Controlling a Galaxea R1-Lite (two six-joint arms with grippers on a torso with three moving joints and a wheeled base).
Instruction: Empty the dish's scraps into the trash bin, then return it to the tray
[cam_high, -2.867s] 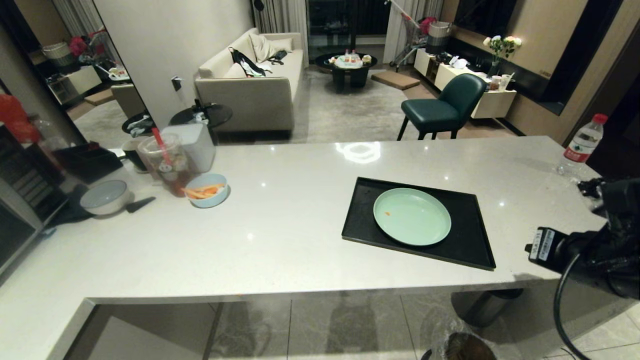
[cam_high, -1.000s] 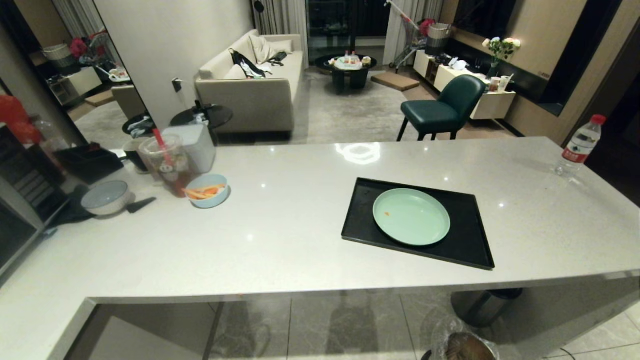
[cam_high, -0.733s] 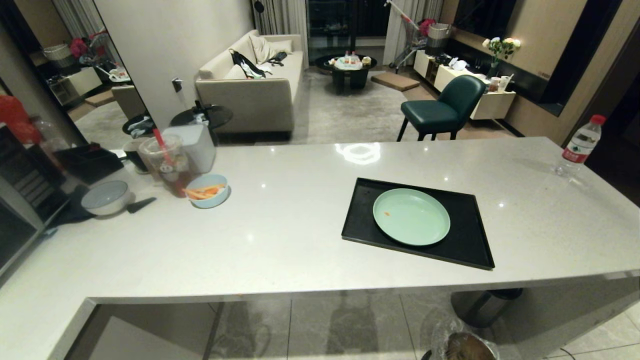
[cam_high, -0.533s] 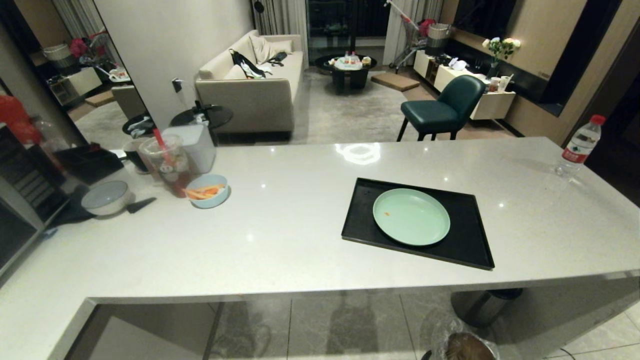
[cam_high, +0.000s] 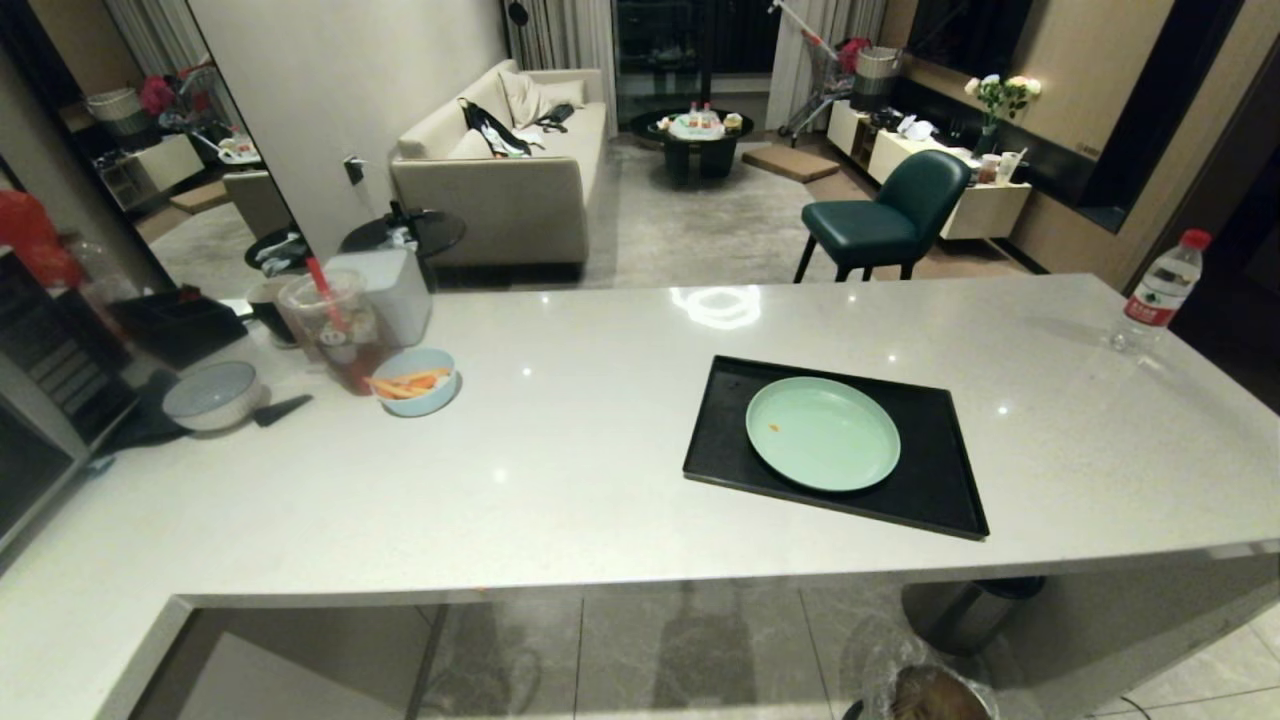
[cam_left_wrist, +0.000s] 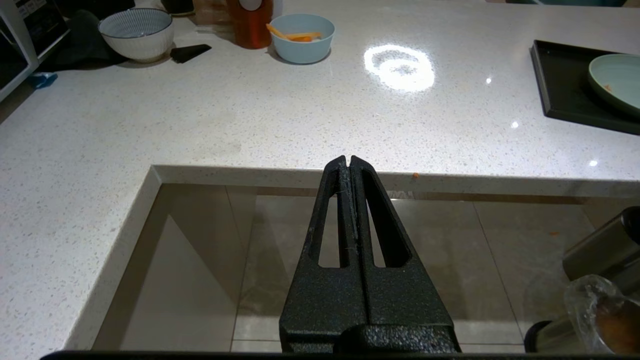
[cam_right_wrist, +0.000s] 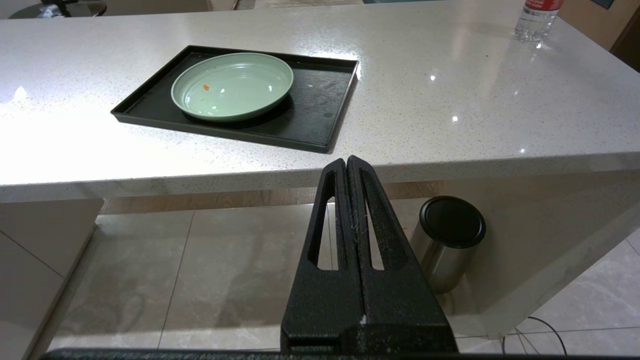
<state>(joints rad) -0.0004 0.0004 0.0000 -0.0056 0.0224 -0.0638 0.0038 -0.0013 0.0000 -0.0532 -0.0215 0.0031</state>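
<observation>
Two arms hang parked below the bench (cam_high: 600, 470) edge, outside the head view. Left gripper (cam_left_wrist: 348, 161): fingers pressed together, holding nothing, above the tiled floor (cam_left_wrist: 425, 260). Right gripper (cam_right_wrist: 346, 162): likewise closed and empty, pointing toward the bench front. Tray (cam_high: 930, 490): black, flat on the bench, right of centre, near the front edge. Dish (cam_high: 823, 433): pale green, resting inside the tray, toward its left half, with one small orange speck (cam_high: 773, 427) on its surface. Trash bin (cam_high: 930, 692): on the floor below the tray, clear bag over its rim; a second steel bin with a black top (cam_right_wrist: 451, 220) stands just beside it under the bench. Light-blue bowl (cam_high: 413, 380) with carrot sticks sits far left, well apart from the tray, beside an iced drink cup (cam_high: 335, 330).
</observation>
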